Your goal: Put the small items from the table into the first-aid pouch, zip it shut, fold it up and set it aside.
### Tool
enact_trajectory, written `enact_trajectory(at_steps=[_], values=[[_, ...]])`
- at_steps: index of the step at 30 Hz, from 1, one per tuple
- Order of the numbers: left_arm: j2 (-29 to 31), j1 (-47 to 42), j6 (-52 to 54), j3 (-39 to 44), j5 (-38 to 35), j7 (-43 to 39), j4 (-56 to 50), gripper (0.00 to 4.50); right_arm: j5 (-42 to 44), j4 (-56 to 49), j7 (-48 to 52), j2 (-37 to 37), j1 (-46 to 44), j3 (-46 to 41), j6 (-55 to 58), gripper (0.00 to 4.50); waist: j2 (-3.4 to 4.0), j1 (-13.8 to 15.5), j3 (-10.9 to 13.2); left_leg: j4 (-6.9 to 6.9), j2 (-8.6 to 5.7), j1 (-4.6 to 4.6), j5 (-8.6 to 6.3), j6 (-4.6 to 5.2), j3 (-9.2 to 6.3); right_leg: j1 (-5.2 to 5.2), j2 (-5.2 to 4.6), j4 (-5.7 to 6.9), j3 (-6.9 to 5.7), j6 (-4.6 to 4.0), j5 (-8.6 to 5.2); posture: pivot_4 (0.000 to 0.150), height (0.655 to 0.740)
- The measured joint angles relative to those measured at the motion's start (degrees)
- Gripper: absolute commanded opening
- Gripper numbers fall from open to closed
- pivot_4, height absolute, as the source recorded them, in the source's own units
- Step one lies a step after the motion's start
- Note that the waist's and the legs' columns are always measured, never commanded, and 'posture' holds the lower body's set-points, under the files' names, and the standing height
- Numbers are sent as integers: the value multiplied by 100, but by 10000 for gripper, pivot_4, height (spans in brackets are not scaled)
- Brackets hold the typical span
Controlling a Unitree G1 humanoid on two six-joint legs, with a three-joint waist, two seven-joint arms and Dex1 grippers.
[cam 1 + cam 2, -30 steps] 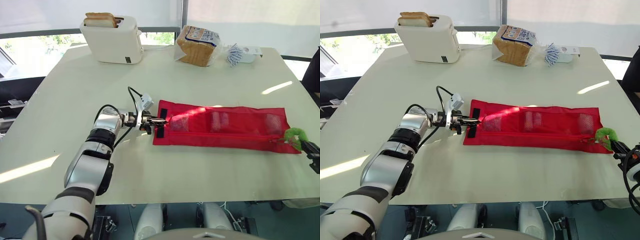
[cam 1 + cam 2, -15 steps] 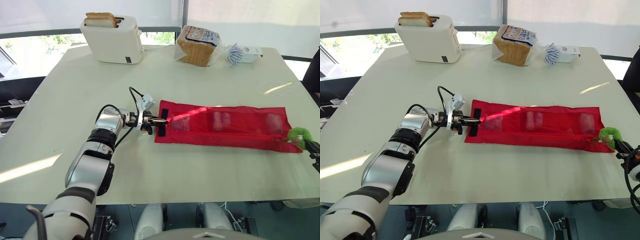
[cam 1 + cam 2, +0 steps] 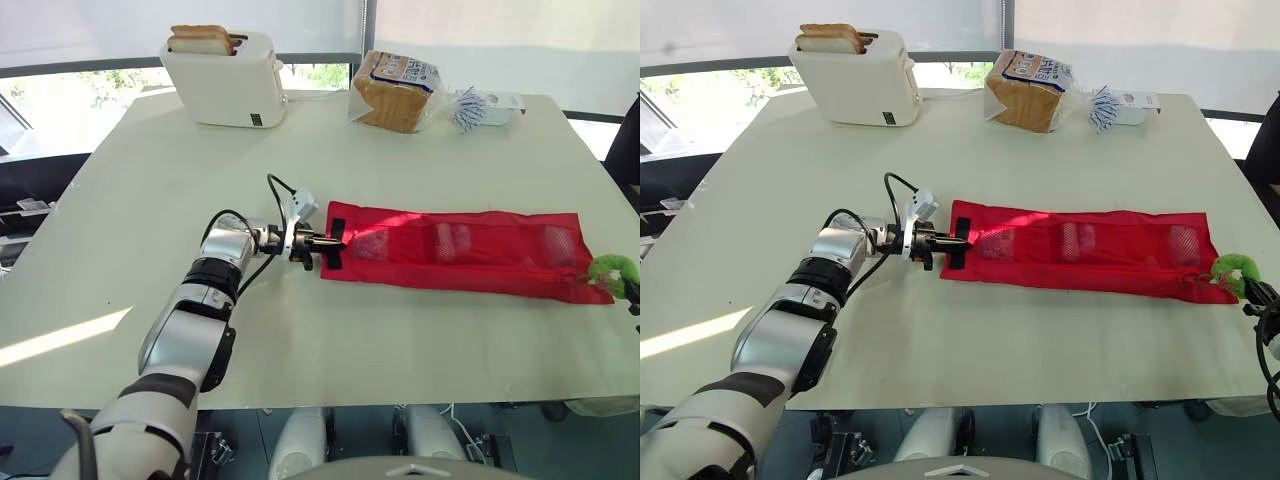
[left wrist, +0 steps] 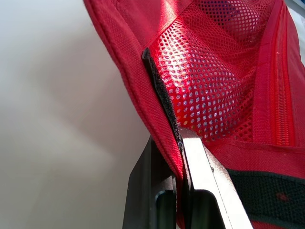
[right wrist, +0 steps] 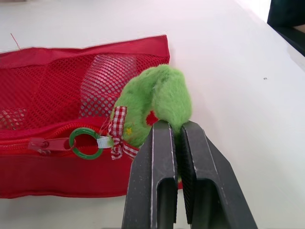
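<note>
Partly cropped right tool (image 3: 1252, 292), pouch (image 3: 1110, 268) items (image 3: 1072, 241) veiled

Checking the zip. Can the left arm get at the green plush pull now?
Probably not: the left gripper is shut on the pouch's opposite end, and the right gripper pinches that pull.

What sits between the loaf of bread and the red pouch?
Nothing: bare table lies between the bread and the pouch, as the left eye view shows.

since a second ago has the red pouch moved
Yes. The red pouch has slid toward the robot's right, judged against the toaster, which stayed put.
</note>
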Motion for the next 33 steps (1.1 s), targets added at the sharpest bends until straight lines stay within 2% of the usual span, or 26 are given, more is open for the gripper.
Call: enact_trajectory(at_steps=[3,6,11,20,28,33], values=[[162,7,-30,46,59,5,14,0,470,-711,191,76,380,-140,330,216,1,-12,0,-1,6,3,0,0,-2,1,2,0,-2,0,0,1500,7400],[236,11,-32,99,97,28,31,0,574,-910,242,170,546,-134,490,216,3,-31,-2,0,9,7,0,0,4,2,4,3,3,0,0,1500,7400],[96,24,-49,59,98,30,1,0,141,-292,-62,170,10,-126,311,216,5,27,-3,0,2,3,0,0,3,0,2,1,2,0,0,1500,7400],[-145,24,-133,2,80,24,-43,0,-339,347,-351,170,-272,-124,25,216,7,92,-2,3,-3,-2,0,1,4,-1,-1,-2,3,0,0,1500,7400],[-155,23,-158,-2,79,21,-60,0,-448,476,-435,172,-371,-124,-100,216,7,70,-2,3,-3,-2,0,1,4,0,-1,-1,3,0,0,1500,7400],[-65,23,-177,7,86,24,37,0,-206,79,-335,213,-179,-125,-39,216,7,13,-2,1,1,0,0,1,2,0,1,0,2,0,0,1500,7400]])
